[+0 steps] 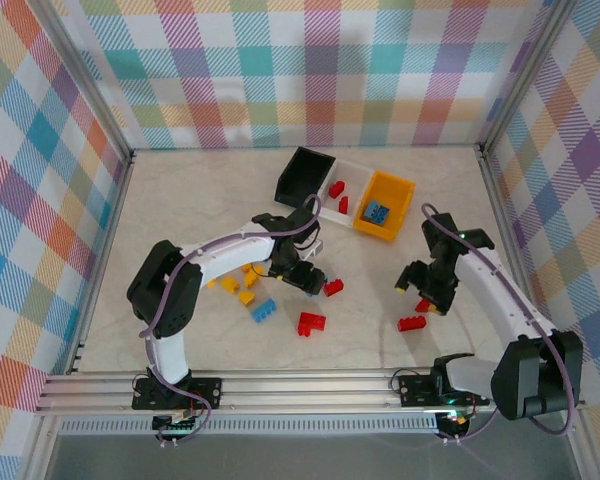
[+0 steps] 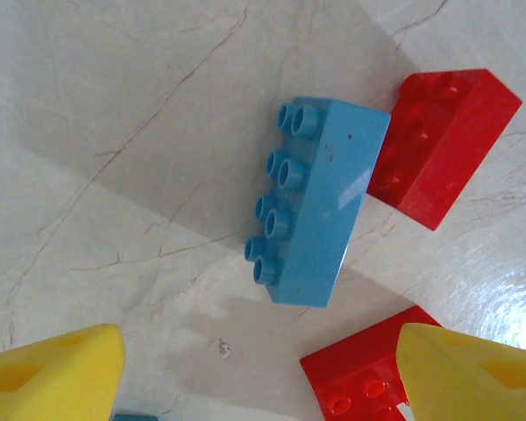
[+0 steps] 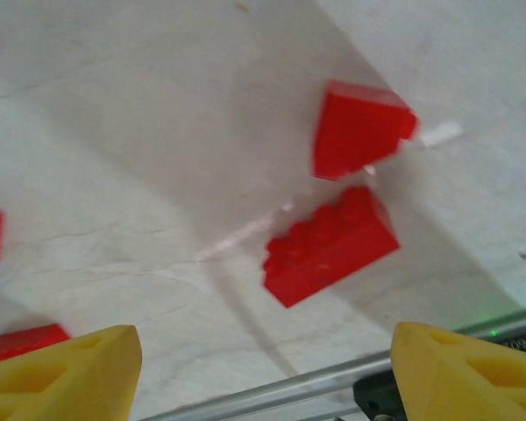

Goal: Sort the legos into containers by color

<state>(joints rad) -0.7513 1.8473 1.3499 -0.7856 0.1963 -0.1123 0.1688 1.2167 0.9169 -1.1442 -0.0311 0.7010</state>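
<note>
In the left wrist view a long blue lego [image 2: 320,202] lies on its side on the table. A red lego [image 2: 443,145] touches its far end and another red lego [image 2: 364,373] sits by my right finger. My left gripper [image 2: 263,377] hangs open above them, holding nothing, and is also seen mid-table [image 1: 300,277]. My right gripper [image 3: 263,377] is open and empty over two red legos [image 3: 329,246] [image 3: 359,129], and stands at the right [image 1: 420,292]. At the back are the joined black bin [image 1: 305,175], white bin [image 1: 358,172] and orange-yellow bin [image 1: 400,215].
Yellow legos [image 1: 246,297], a blue one [image 1: 264,310] and a red L-shaped one [image 1: 310,323] lie left of centre. Red legos [image 1: 337,189] sit in the white bin and a blue one [image 1: 379,211] in the orange-yellow bin. A metal rail [image 1: 310,385] runs along the near edge.
</note>
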